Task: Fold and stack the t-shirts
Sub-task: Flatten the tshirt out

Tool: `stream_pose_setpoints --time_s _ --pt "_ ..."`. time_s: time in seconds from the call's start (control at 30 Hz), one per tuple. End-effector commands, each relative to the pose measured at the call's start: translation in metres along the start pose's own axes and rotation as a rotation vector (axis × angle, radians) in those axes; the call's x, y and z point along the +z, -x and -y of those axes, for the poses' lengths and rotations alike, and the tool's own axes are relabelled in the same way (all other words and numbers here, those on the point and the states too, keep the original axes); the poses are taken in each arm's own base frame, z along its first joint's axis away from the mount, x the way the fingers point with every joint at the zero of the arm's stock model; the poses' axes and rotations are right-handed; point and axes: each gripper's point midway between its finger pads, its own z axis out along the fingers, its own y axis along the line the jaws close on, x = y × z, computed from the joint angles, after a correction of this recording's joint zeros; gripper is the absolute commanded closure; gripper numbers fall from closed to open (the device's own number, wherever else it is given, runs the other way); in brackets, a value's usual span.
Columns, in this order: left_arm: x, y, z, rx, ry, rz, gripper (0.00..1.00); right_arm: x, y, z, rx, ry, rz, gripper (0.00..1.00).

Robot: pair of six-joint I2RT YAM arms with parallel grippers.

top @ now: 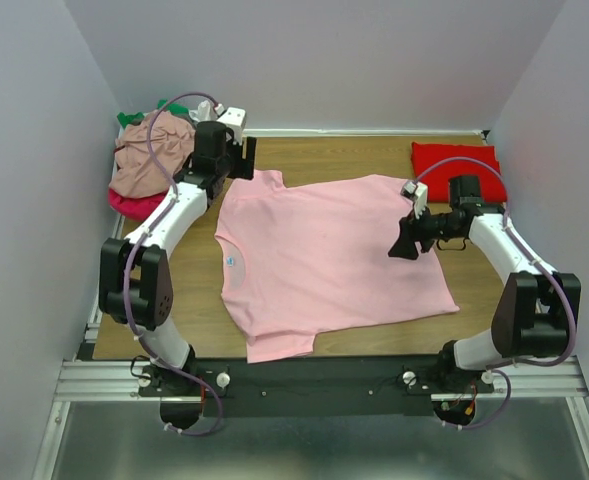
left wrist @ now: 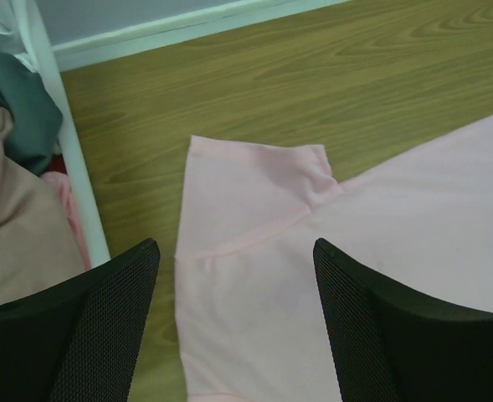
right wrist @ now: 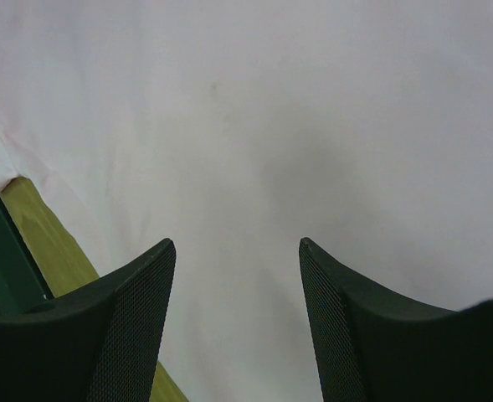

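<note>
A light pink t-shirt (top: pixel 334 250) lies spread flat on the wooden table, its small blue neck label (top: pixel 230 262) toward the left. My left gripper (top: pixel 242 160) hovers open over the shirt's far left sleeve (left wrist: pixel 254 193), with nothing between its fingers (left wrist: pixel 120 318). My right gripper (top: pixel 404 243) is open just above the shirt's right side, and only pink cloth (right wrist: pixel 254 126) shows beneath its fingers (right wrist: pixel 129 327). A folded bright red t-shirt (top: pixel 456 160) rests at the back right. More t-shirts, dusty rose (top: pixel 149 160), magenta (top: pixel 134 205) and green (top: pixel 129 118), are heaped at the back left.
The heap sits in a white plastic basket (left wrist: pixel 80 193) against the left wall. Bare wooden table (left wrist: pixel 313 75) shows beyond the pink sleeve. Grey walls close in on the left, back and right. A metal rail (top: pixel 314 380) runs along the near edge.
</note>
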Motion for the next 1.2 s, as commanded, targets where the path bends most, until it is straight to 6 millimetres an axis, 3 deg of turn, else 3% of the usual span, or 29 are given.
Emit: stream_pose_setpoints --time_s 0.0,0.27,0.53,0.63,0.67,0.8,0.83,0.9,0.93,0.97,1.03,1.17 --pt "0.015 0.02 -0.021 0.056 0.038 0.035 0.18 0.0 -0.001 0.003 -0.007 -0.018 0.01 0.32" --pt "0.043 0.012 -0.028 0.088 0.042 -0.019 0.18 -0.002 0.0 0.004 -0.016 -0.027 0.01 0.32" --pt "0.057 0.014 -0.041 0.096 0.062 -0.027 0.19 -0.002 0.0 0.004 -0.011 -0.025 0.011 0.32" --pt "0.066 0.012 -0.047 0.104 0.068 -0.043 0.23 -0.001 0.0 0.004 -0.011 -0.025 0.01 0.32" --pt "0.072 0.002 -0.049 0.113 0.066 -0.074 0.26 -0.001 -0.001 0.003 -0.009 -0.024 0.009 0.32" --pt "0.085 0.003 -0.046 0.124 0.038 -0.087 0.33 -0.001 -0.002 0.004 -0.009 -0.027 0.006 0.31" --pt "0.087 0.012 -0.047 0.131 0.044 -0.073 0.35 -0.002 -0.001 0.005 -0.011 -0.029 0.007 0.31" --pt "0.097 0.002 -0.049 0.14 0.047 -0.11 0.39 -0.002 -0.001 0.004 -0.01 -0.03 0.008 0.31" --pt "0.099 0.01 -0.056 0.145 0.083 -0.102 0.39 -0.002 -0.002 0.004 -0.01 -0.03 0.005 0.31" --pt "0.106 -0.001 -0.057 0.147 0.08 -0.134 0.41 -0.002 -0.002 0.004 -0.014 -0.03 0.006 0.31" --pt "0.112 0.002 -0.055 0.152 0.068 -0.132 0.43 -0.002 -0.002 0.005 -0.014 -0.034 0.003 0.32" --pt "0.125 -0.019 -0.055 0.162 0.054 -0.182 0.47 -0.002 -0.003 0.005 -0.015 -0.036 0.002 0.31"
